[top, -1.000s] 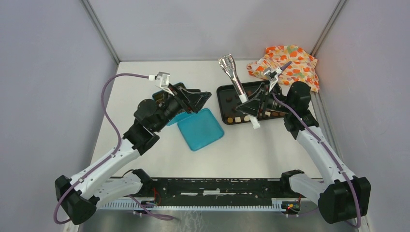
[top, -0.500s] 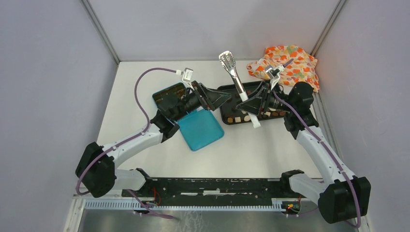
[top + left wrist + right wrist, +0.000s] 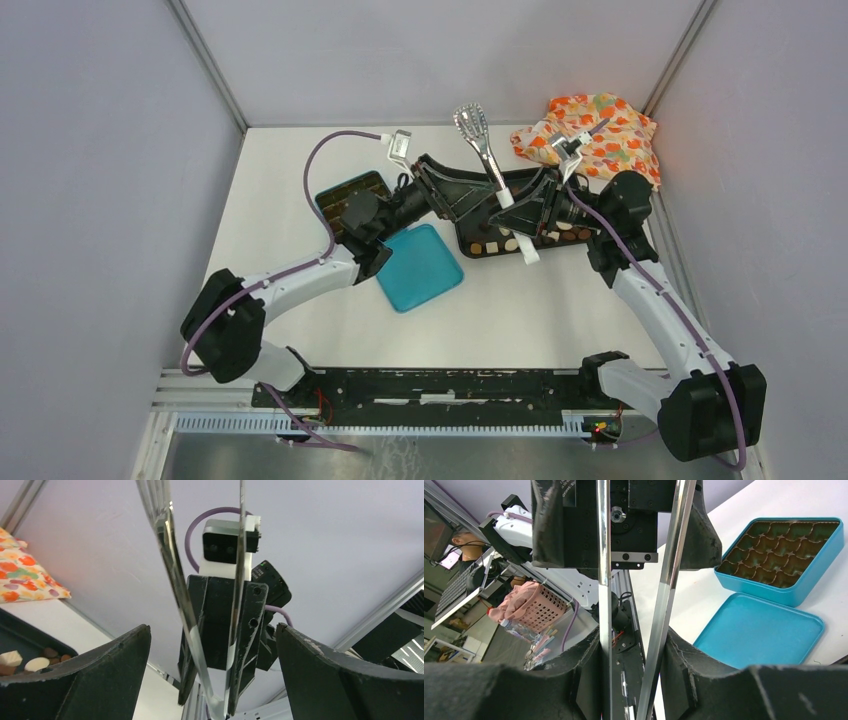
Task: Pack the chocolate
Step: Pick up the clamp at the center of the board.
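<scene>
The chocolate (image 3: pixel 497 244) lies as small brown and cream pieces along the near side of a black tray (image 3: pixel 462 190); a few pieces (image 3: pixel 35 663) show at the lower left of the left wrist view. My right gripper (image 3: pixel 518 212) (image 3: pixel 631 645) is shut on the metal tongs (image 3: pixel 483 150) (image 3: pixel 669 600), held slanted above the tray with both tong arms pinched between its pads. My left gripper (image 3: pixel 472 198) (image 3: pixel 212 630) stands wide open, its fingers on either side of the tongs (image 3: pixel 175 585) without touching them.
An open blue tin (image 3: pixel 345 197) (image 3: pixel 784 555) with empty brown compartments sits left of the tray, its lid (image 3: pixel 420 266) (image 3: pixel 759 630) lying flat just in front. The orange flowery cloth (image 3: pixel 590 128) (image 3: pixel 22 575) is bunched at the back right corner.
My left arm swung right from over the blue tin to the tongs, and its jaws opened wide around them. The right gripper and tongs barely moved.
</scene>
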`<action>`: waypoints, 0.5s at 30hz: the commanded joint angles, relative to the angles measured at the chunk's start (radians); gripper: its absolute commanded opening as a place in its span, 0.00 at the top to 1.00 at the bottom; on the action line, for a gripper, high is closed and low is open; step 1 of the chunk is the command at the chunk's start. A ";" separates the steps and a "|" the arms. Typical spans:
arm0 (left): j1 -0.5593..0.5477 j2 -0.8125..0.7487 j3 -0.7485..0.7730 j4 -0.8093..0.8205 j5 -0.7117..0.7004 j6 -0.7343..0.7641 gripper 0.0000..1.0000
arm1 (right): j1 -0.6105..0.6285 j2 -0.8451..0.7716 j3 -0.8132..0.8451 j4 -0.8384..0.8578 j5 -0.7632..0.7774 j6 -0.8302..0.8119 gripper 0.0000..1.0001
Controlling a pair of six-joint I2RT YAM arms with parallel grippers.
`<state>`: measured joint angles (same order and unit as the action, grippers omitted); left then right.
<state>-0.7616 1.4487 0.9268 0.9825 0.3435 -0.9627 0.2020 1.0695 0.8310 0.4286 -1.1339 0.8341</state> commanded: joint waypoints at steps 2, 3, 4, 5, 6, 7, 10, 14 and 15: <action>-0.025 0.040 0.062 0.090 -0.050 -0.056 0.04 | 0.007 -0.002 -0.014 0.081 -0.008 0.014 0.89; -0.029 0.044 0.066 0.087 -0.066 -0.060 0.05 | 0.008 -0.002 -0.016 0.079 -0.006 0.012 0.89; -0.032 0.046 0.072 0.073 -0.079 -0.064 0.07 | 0.008 -0.003 -0.016 0.073 -0.005 0.007 0.89; -0.035 0.050 0.080 0.058 -0.085 -0.065 0.09 | 0.008 -0.003 -0.017 0.067 -0.005 0.001 0.89; -0.037 0.051 0.088 0.041 -0.092 -0.065 0.11 | 0.008 -0.002 -0.017 0.063 -0.004 -0.003 0.89; -0.040 0.054 0.094 0.027 -0.096 -0.064 0.13 | 0.007 -0.002 -0.017 0.060 -0.004 -0.006 0.89; -0.044 0.065 0.110 0.004 -0.107 -0.073 0.22 | 0.007 0.001 -0.016 0.055 -0.003 -0.009 0.88; -0.046 0.082 0.117 0.018 -0.105 -0.097 0.38 | 0.009 0.003 -0.015 0.052 -0.004 -0.011 0.87; -0.045 0.086 0.118 0.021 -0.103 -0.103 0.46 | 0.009 0.003 -0.015 0.052 -0.007 -0.012 0.86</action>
<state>-0.8009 1.5181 1.0050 0.9749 0.2619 -1.0138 0.2073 1.0756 0.8074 0.4358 -1.1358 0.8368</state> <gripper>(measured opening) 0.649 0.428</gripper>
